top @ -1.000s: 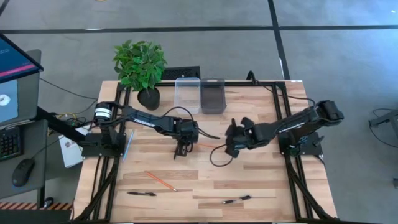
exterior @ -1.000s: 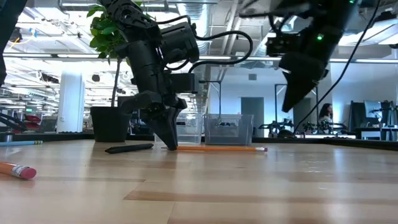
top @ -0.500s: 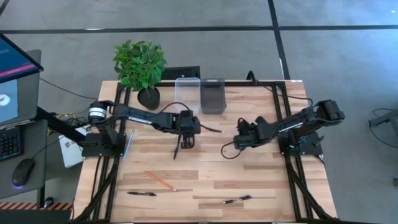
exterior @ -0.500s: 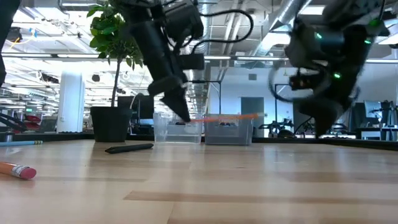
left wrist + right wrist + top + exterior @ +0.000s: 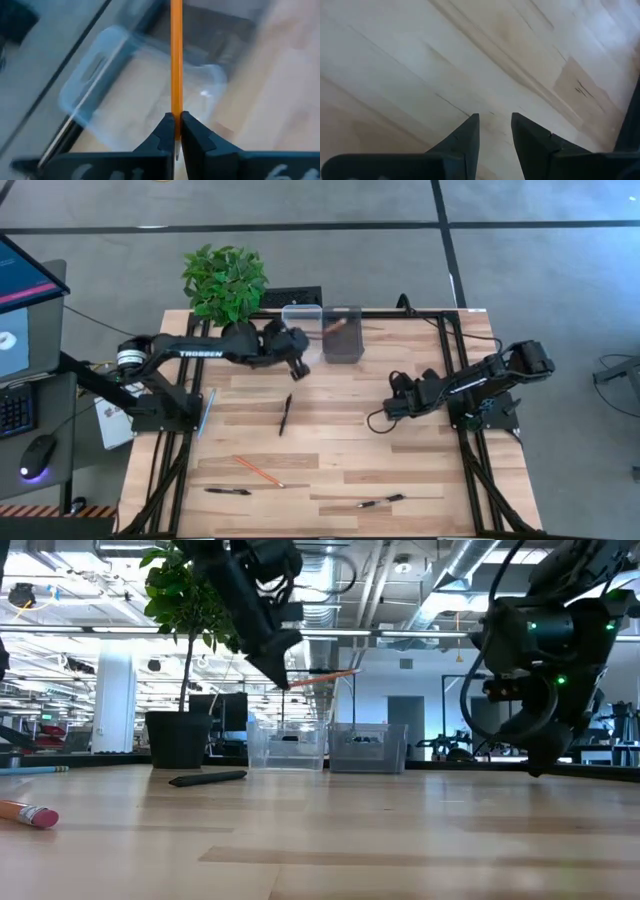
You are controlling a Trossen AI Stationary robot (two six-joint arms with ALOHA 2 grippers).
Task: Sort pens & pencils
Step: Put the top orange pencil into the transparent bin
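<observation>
My left gripper (image 5: 302, 355) is high above the table's far side and shut on an orange pencil (image 5: 336, 326). The pencil's free end reaches over the dark bin (image 5: 342, 340), which stands beside the clear bin (image 5: 302, 330). In the left wrist view the pencil (image 5: 176, 60) runs straight out over the clear bin (image 5: 125, 85). My right gripper (image 5: 395, 405) is open and empty just above the bare table at the right. A black pen (image 5: 285, 415) lies flat at the table's middle. One pencil (image 5: 258, 470) and two pens (image 5: 228, 491) (image 5: 380, 501) lie near the front edge. My left gripper pinches the pencil near one end (image 5: 176, 117) between its two fingertips. The fingers (image 5: 280, 668) slant down toward the table's right. The pencil runs on from the tips, lifted clear, nearly level, with its free end (image 5: 345, 671) slightly raised.
A potted plant (image 5: 225, 285) stands at the far left, beside the bins. There is bare wood between the middle pen and the front row of pens. In the low view a pen (image 5: 208, 778) and a pencil's eraser end (image 5: 25, 813) lie on the table at the left.
My left gripper has lifted the pencil off the table's middle and carried it up and toward the far edge, over the bins. The pencil is now clear of the table. The black pen has stayed at the middle. My right gripper has drawn back toward the table's right edge and lower.
</observation>
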